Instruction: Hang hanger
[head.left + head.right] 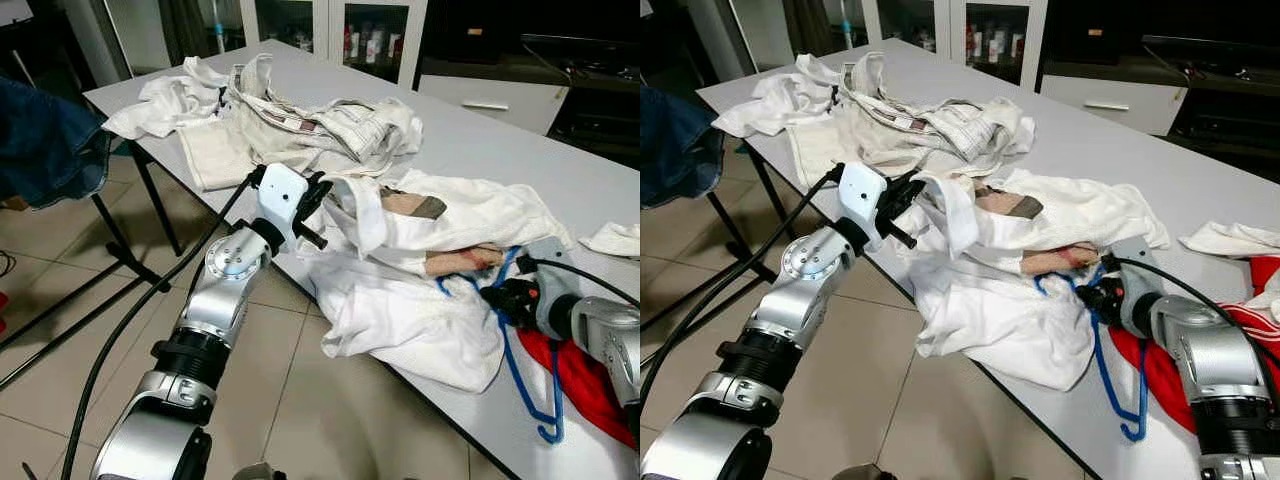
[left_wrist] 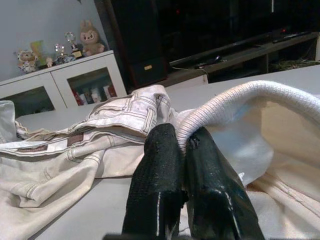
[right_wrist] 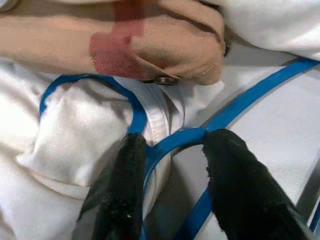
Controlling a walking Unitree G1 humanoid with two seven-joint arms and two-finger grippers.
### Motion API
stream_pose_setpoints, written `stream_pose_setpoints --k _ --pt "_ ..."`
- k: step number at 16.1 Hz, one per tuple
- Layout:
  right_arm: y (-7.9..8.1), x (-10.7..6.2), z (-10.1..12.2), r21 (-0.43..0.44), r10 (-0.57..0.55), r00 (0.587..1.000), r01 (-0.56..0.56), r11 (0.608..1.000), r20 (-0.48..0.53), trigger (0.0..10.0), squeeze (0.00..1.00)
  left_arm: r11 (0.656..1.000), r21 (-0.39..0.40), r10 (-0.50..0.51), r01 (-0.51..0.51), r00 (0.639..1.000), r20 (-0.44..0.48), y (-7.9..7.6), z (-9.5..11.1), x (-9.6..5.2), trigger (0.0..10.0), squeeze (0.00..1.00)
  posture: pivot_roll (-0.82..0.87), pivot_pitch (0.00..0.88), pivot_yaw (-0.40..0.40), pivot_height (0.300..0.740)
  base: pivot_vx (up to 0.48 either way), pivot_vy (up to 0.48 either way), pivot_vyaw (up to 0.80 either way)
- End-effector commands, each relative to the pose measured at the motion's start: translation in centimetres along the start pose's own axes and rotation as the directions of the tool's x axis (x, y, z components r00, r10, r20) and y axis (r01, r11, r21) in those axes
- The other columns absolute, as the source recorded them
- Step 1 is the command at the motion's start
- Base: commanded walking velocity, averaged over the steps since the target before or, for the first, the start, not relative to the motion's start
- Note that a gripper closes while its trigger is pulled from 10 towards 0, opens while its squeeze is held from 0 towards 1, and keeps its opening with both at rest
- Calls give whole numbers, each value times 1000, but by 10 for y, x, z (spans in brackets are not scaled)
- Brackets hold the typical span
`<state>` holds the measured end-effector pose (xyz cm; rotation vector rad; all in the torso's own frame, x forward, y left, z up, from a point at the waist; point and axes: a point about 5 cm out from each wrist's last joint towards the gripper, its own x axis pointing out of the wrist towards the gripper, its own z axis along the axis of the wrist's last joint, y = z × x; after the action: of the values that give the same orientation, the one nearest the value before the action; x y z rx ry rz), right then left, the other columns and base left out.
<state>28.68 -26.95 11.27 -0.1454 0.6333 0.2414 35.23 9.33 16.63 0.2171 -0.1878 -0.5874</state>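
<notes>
Blue plastic, the hanger [image 1: 1110,370] lies on the grey table [image 1: 1200,190] near its front edge, partly tucked into a white garment [image 1: 1010,310] that droops over that edge. The right gripper [image 3: 170,185] straddles the hanger's neck, fingers parted. The left gripper [image 2: 182,150] pinches the garment's ribbed collar [image 2: 240,97] shut. Open tiled floor [image 1: 900,400] lies below.
</notes>
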Motion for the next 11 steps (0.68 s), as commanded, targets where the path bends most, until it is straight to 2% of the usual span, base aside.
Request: stream_pose_setpoints --k 1,5,7,8,9,11 --pt "-7 -5 16 13 -51 997 50 999 57 0 0 1000 24 1 -1 1000 13 3 5 2 10000 0 -20 8 50 723 0 0 0" --pt "-10 -19 60 32 -106 972 101 994 208 0 0 1000 24 -2 2 1000 14 2 5 3 10000 0 -25 5 50 723 0 0 0" --pt "-10 -21 65 28 -113 968 110 994 222 0 0 1000 23 -2 2 1000 14 2 5 3 10000 0 -25 4 48 723 0 0 0" --pt "-10 -22 66 11 -120 967 121 993 224 2980 0 1000 22 -3 2 1000 15 2 5 3 10000 0 -25 4 48 723 0 0 0" --pt "-9 -22 67 -18 -132 965 140 990 224 10000 0 1000 21 -2 1 1000 15 2 5 4 10000 0 -24 1 46 723 0 0 0" --pt "-6 -20 67 -72 -141 961 162 984 239 10000 0 1000 22 1 -1 1000 16 3 6 4 10000 0 -24 1 46 723 0 0 0"
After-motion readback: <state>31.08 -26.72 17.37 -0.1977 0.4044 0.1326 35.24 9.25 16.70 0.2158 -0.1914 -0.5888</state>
